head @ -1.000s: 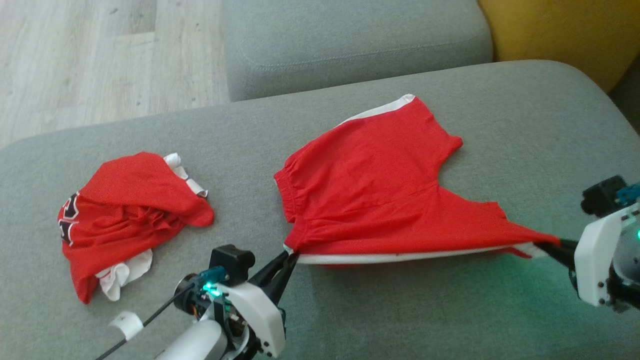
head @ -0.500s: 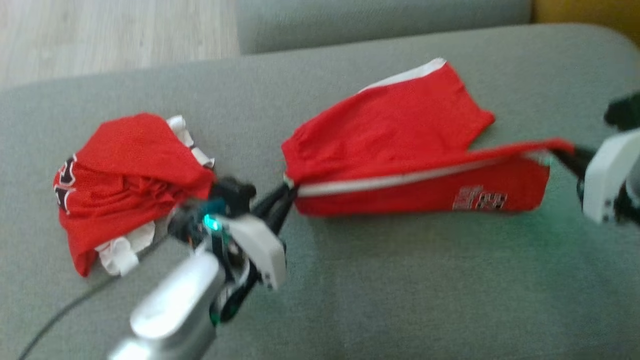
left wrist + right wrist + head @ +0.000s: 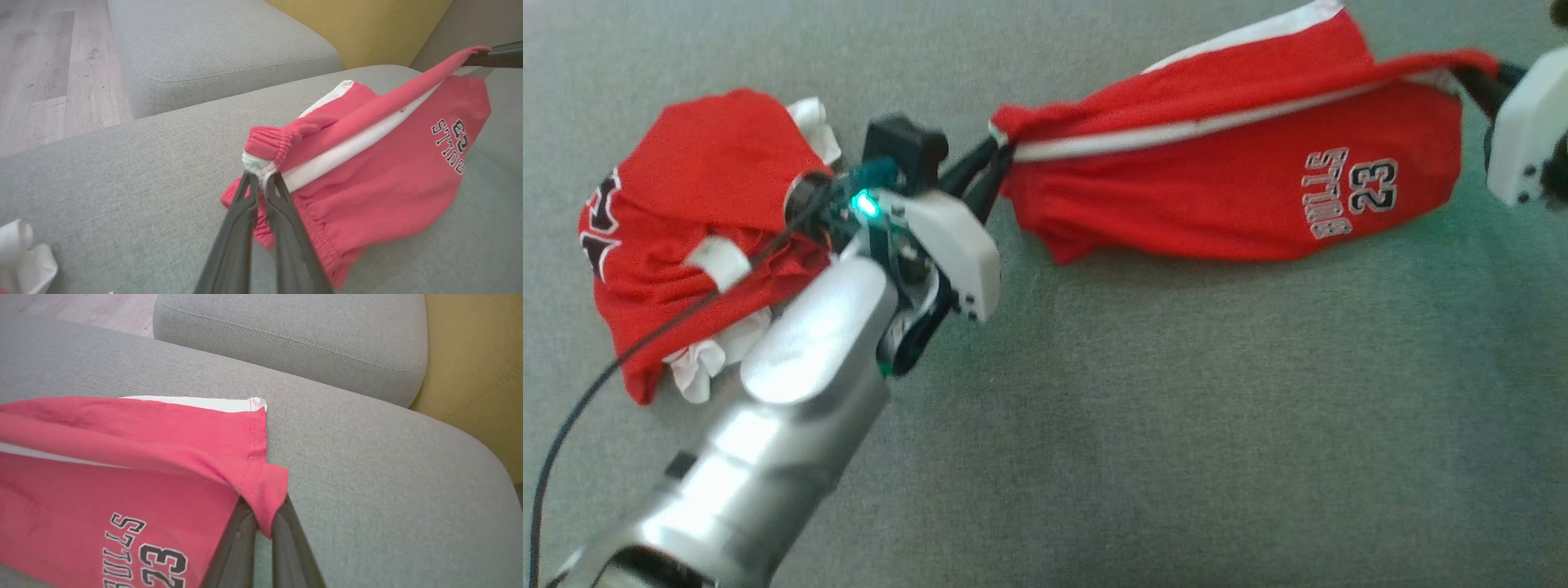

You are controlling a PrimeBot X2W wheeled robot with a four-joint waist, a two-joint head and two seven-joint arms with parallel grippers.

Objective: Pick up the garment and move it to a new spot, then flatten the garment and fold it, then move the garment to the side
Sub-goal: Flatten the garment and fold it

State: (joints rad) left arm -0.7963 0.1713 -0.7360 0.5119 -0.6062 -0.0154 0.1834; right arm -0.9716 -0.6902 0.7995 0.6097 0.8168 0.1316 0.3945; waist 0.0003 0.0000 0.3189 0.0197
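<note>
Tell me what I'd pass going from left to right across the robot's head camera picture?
Crumpled red garment → left gripper, pinching the waistband end of the red shorts → the shorts themselves, stretched out → right gripper, pinching their other end.

**Red and white on grey-green**

The garment (image 3: pixel 1217 196) is bright red with a white side stripe and black-and-white "BULLS 23" lettering (image 3: pixel 1352 192). A second garment (image 3: pixel 694 188) is the same red, with white trim and black-and-white print. The sofa (image 3: pixel 1176 408) is plain grey-green weave. The left tool (image 3: pixel 995 155) and right tool (image 3: pixel 1474 73) have dark fingers and white housings. The cushion behind (image 3: pixel 367 28) is mustard yellow and the floor (image 3: pixel 49 61) is pale wood-grain.
</note>
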